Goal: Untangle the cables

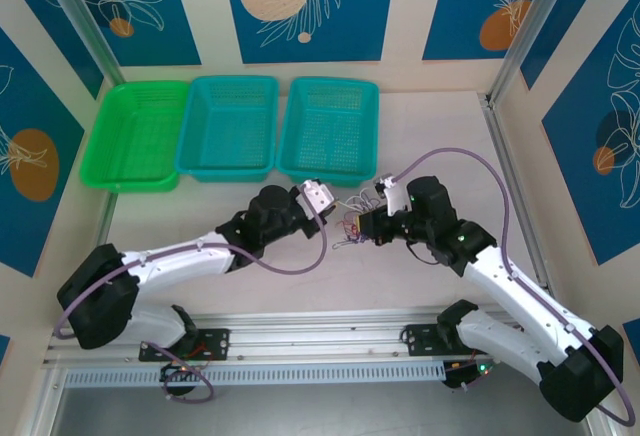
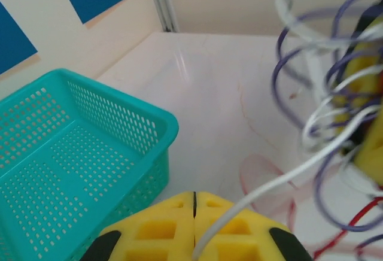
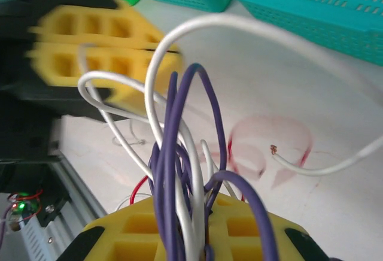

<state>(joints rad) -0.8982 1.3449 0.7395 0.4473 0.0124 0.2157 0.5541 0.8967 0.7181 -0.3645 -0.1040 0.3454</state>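
The two arms reach over the bench (image 1: 430, 126) and meet at the centre of the top view. The cables (image 1: 350, 226) sit between them as a small knot of loops; whether the knot touches the surface I cannot tell.

The right gripper (image 3: 206, 213), at the bottom of its wrist view, is clenched on the bundle. Purple and white strands rise from between its yellow pads, and a red one shows low on the left. The left gripper (image 2: 194, 213), at the bottom centre of its wrist view, has its pads pressed together. A single white cable (image 2: 281, 180) runs from their seam toward the tangle at the right edge, so it appears to be grasping that one strand.

The step in hand looks like drawing the white cable free while the right side anchors the rest. I judge the left should pull slowly along the line in which the strand leaves the loops, toward the left of the top view. That should avoid cinching the purple coils tight. Such a thin wire may slip from the pads. If the whole knot begins to follow, it would be better to ease off and take hold nearer the crossing.

Three baskets stand in a row across the upper part of the top view:
- the green basket (image 1: 135, 141) at upper left
- the middle teal basket (image 1: 228, 128) beside it
- the right teal basket (image 1: 330, 131) next along

Their mesh floors look bare, and no cable lies in any of them.
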